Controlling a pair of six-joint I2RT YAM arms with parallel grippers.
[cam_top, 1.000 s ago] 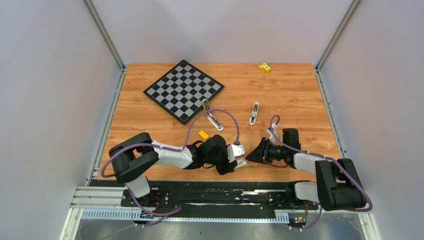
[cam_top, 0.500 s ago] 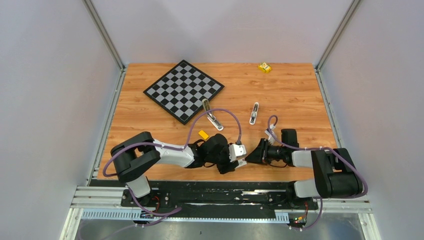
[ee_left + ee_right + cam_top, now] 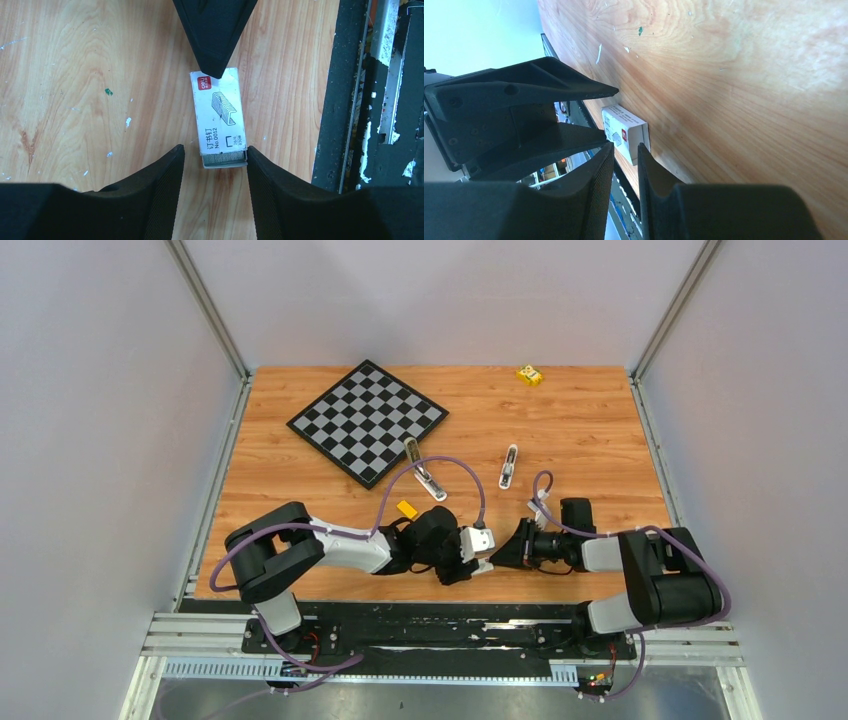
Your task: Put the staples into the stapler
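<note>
The left gripper (image 3: pixel 214 149) is open, its two fingers (image 3: pixel 160 200) standing either side of the near end of a small white staple box (image 3: pixel 218 112) that lies flat on the wooden table (image 3: pixel 590 430). The finger towards the table's edge sits just beside the box wall, perhaps touching. The other finger stands clear, with bare wood between it and the box. That near end of the box is open, and the staples (image 3: pixel 223 159) show there as a grey ridged block, right between the left fingertips. The right gripper (image 3: pixel 625 149) meets the box from the opposite end, its tip against the far edge. Its fingers are nearly together with a narrow slot left, and the box's corner sits at that slot; whether they pinch it I cannot tell. The stapler (image 3: pixel 424 471) lies farther out on the table, beyond the left gripper and well apart from both grippers, hinged open, near a corner of the chessboard (image 3: pixel 366 421)
</note>
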